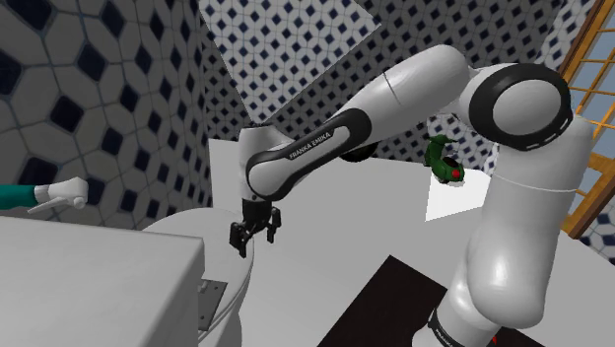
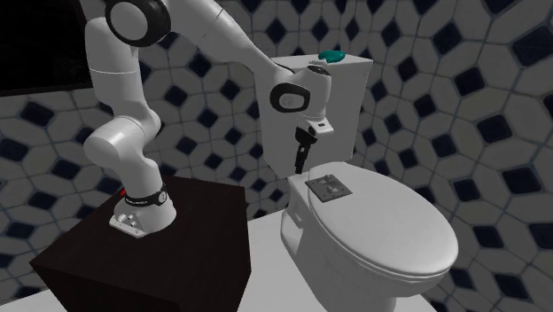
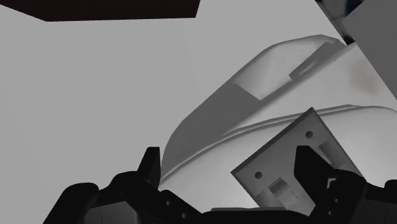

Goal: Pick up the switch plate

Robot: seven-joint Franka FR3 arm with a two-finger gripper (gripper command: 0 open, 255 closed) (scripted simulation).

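The switch plate (image 2: pixel 328 188) is a small grey rectangle with screw holes. It lies flat on the white toilet lid (image 2: pixel 390 239), close to the tank (image 2: pixel 310 97). In the shoulder view the plate (image 1: pixel 210 299) shows beside the tank's corner. My black gripper (image 2: pixel 299 167) hangs pointing down above the lid's edge, a little to the stand's side of the plate and clearly above it. In the wrist view the gripper (image 3: pixel 229 170) is open with nothing between its fingers. The plate (image 3: pixel 286 172) lies below, partly behind one fingertip (image 3: pixel 310 164).
A teal object (image 2: pixel 332 57) rests on top of the tank. The dark stand box (image 2: pixel 151 239) sits beside the toilet. A green and red object (image 1: pixel 445 163) lies on the white surface behind the arm. A white and teal item (image 1: pixel 54 194) sticks out at the shoulder view's left.
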